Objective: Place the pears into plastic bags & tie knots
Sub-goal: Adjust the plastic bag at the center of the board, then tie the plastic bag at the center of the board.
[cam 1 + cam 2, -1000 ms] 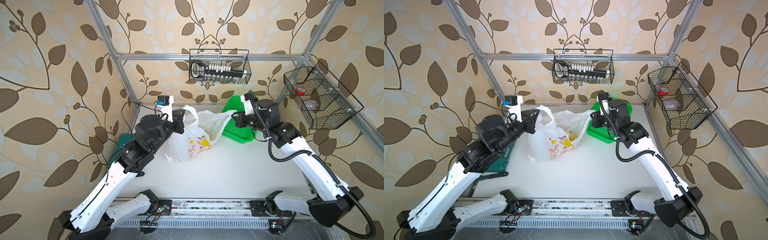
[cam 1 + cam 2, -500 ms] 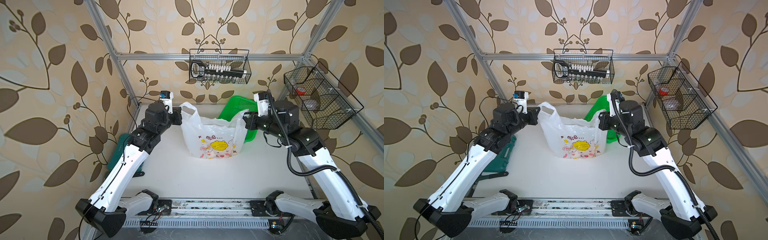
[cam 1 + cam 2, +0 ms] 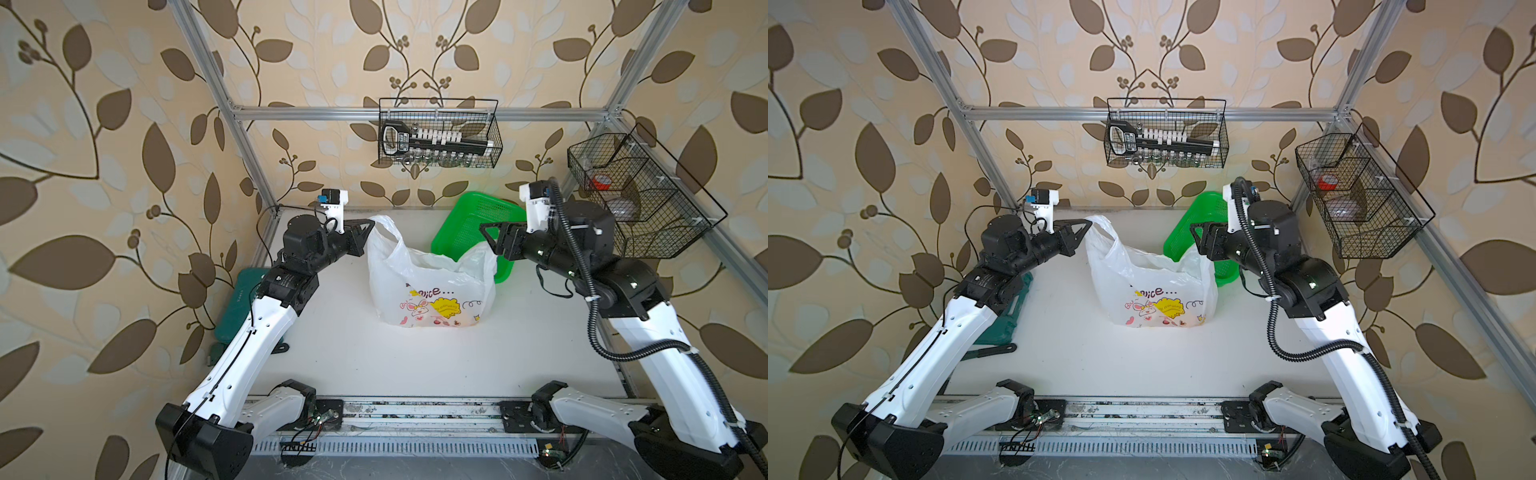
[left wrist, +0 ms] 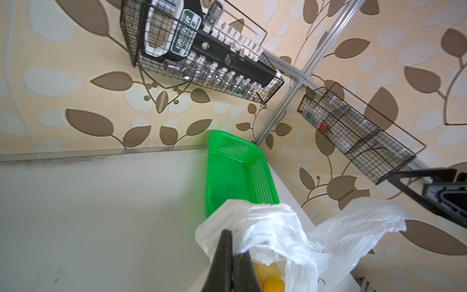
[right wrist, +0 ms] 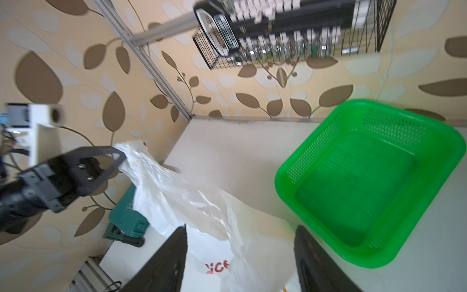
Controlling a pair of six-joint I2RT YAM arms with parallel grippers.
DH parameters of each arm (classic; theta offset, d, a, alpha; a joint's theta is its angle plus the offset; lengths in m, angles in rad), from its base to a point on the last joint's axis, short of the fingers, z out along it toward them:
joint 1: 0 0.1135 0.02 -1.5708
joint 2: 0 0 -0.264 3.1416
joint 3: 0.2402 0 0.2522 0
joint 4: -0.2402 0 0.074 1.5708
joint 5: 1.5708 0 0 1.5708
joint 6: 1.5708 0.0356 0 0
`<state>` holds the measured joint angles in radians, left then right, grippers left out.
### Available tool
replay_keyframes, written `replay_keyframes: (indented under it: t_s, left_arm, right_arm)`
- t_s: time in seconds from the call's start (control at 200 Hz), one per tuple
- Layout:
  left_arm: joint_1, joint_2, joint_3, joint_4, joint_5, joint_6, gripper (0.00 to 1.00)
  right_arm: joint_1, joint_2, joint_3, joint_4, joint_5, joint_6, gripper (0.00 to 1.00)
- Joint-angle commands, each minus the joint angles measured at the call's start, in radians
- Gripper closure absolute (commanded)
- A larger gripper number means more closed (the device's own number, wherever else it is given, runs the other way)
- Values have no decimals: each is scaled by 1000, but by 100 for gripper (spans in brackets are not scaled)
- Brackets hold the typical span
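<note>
The thin translucent white plastic bag (image 3: 432, 286) with its yellow-red cartoon print stands upright on the white table (image 3: 415, 361) between both pincers — yellow pears (image 4: 271, 278) lie inside, just below the left gripper (image 4: 231, 242). That pincer is clamped on one handle loop (image 3: 382, 226). The right gripper (image 5: 240, 255) stands with jaws apart, holding nothing — the bag's slack far side lies just beneath it, the green perforated plastic basket (image 5: 374, 182) beside it.

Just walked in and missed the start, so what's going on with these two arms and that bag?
The left gripper is shut on one handle of the plastic bag, which stands on the table with yellow pears inside. The right gripper is open beside the other handle, holding nothing. No knot is tied yet. The green basket behind is empty.
</note>
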<state>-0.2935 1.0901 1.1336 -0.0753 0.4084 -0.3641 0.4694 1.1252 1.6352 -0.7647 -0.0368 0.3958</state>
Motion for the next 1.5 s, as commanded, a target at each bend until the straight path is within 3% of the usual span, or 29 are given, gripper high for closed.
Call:
replay_keyframes:
  t_s: [0.0, 0.235, 0.53, 0.655, 0.805, 0.95, 1.065, 1.11, 1.185, 1.29, 1.44, 1.495]
  left_arm:
    - [1, -3, 24, 105, 111, -41, 100]
    - [1, 17, 27, 97, 127, -46, 100]
    - [1, 33, 18, 111, 142, -53, 100]
    - [1, 39, 21, 111, 148, -50, 100]
    - [1, 42, 13, 114, 158, -48, 100]
    - [1, 41, 8, 120, 161, -52, 100]
    - [1, 42, 11, 121, 159, -52, 100]
    - [1, 42, 15, 119, 161, -50, 100]
    - [1, 44, 17, 121, 161, -48, 100]
    - [1, 48, 22, 122, 163, -50, 100]
    - [1, 48, 21, 123, 163, -52, 100]
    - [0, 48, 22, 123, 164, -52, 100]
  right_arm:
    - [45, 52, 83, 10, -75, -20, 33]
    - [208, 300, 206, 59, -143, -89, 27]
    - [268, 513, 300, 53, -152, -132, 27]
    - [270, 536, 303, 64, -149, -133, 36]
    - [270, 552, 345, 69, -136, -139, 37]
    - [270, 609, 441, 18, -159, -154, 58]
    - [270, 622, 456, 8, -181, -161, 67]
    - [270, 618, 448, 9, -181, -162, 62]
    - [270, 606, 419, 20, -173, -161, 42]
    - [270, 590, 371, 36, -163, -160, 40]
    - [270, 575, 323, 57, -168, -155, 58]
    - [269, 576, 322, 58, -169, -155, 75]
